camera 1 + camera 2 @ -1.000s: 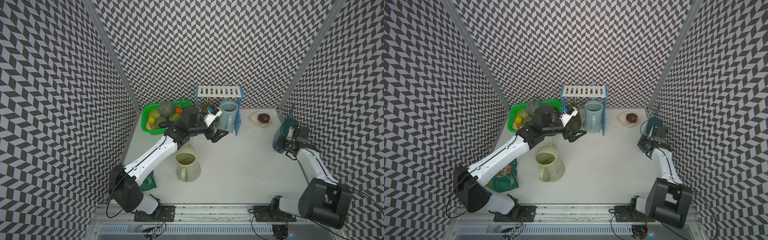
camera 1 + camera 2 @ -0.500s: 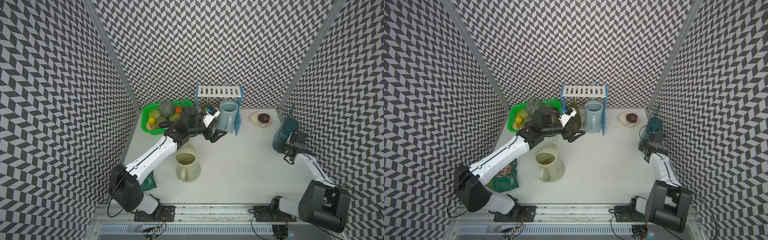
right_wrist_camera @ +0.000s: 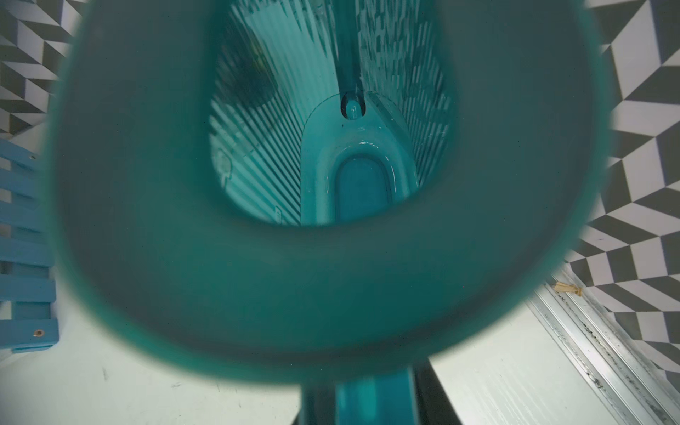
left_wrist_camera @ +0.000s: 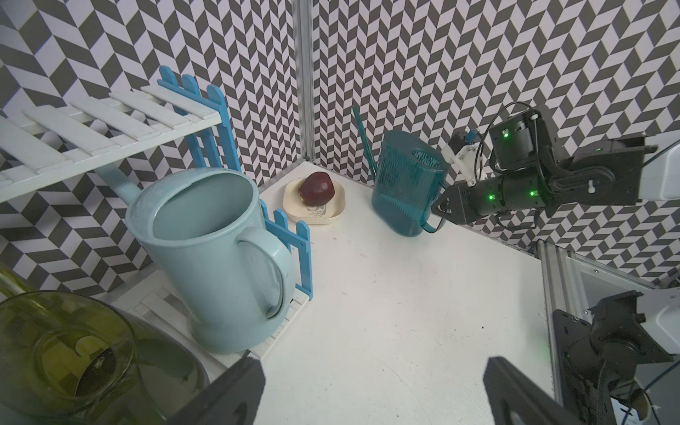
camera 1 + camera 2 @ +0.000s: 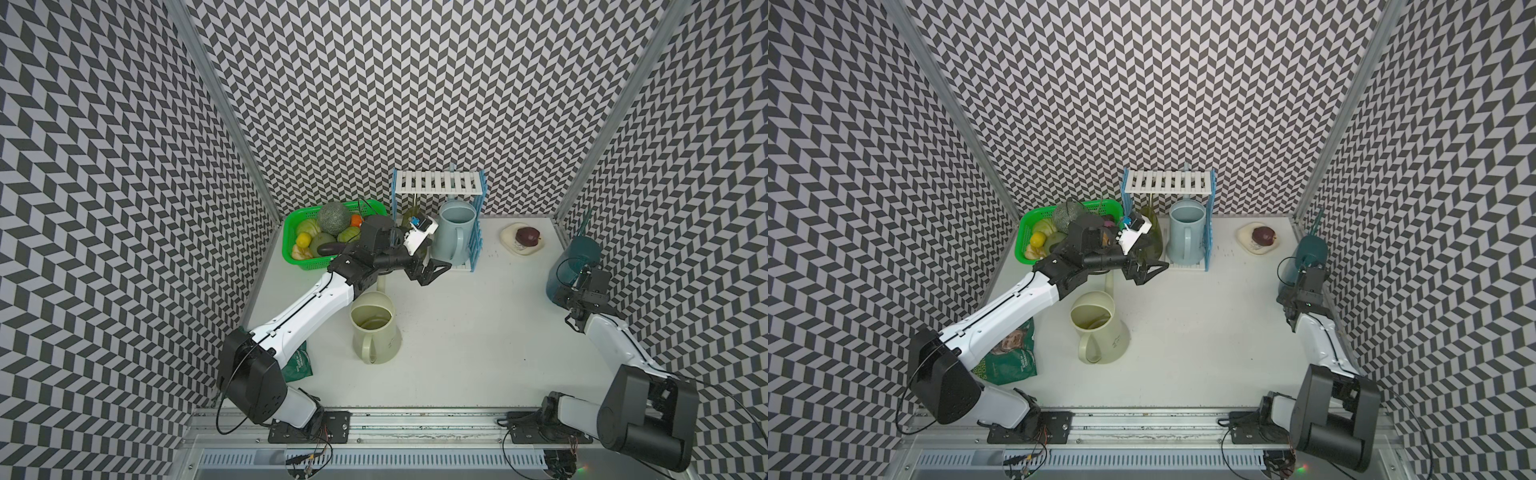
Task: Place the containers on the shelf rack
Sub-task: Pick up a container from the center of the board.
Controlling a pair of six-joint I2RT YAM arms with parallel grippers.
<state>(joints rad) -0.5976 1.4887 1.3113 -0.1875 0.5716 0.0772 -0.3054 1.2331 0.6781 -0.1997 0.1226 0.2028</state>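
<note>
One blue can point(image 4: 206, 257), empty, racked | left tool point(image 5: 432, 269) spread | right tool point(image 4: 439, 211) pinches teal can point(image 4: 404, 187)

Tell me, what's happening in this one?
The right gripper grips the handle of the translucent dark teal watering can, near the right wall. The open left gripper hovers before the white-and-blue shelf rack, whose lower shelf holds the pale blue plastic watering can and the translucent olive-green watering can. The cream plastic watering can stands on the table.
</note>
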